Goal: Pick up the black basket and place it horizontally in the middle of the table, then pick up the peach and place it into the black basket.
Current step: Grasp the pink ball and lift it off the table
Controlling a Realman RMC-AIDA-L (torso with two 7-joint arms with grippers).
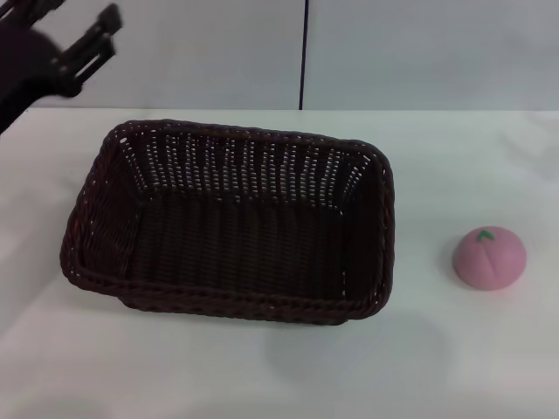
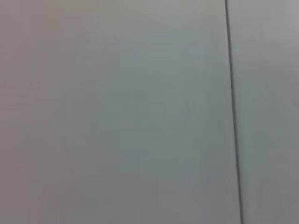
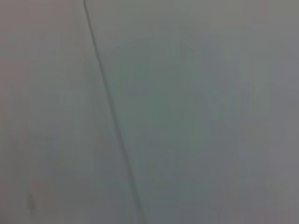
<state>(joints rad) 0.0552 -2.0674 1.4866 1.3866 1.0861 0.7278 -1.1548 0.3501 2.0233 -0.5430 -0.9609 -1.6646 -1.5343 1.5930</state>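
Note:
The black basket (image 1: pixel 229 223) rests on the white table (image 1: pixel 454 349), its long side running left to right and its inside empty. To its right, apart from it, the pink peach (image 1: pixel 489 257) lies on the tabletop with its green leaf up. My left gripper (image 1: pixel 99 37) hangs high at the far left, above and behind the basket's left end, open and holding nothing. My right gripper is out of view. Both wrist views show only a grey wall with a dark seam (image 2: pixel 232 112).
A grey wall with a vertical dark seam (image 1: pixel 305 52) stands behind the table's far edge. Bare tabletop lies in front of the basket and around the peach.

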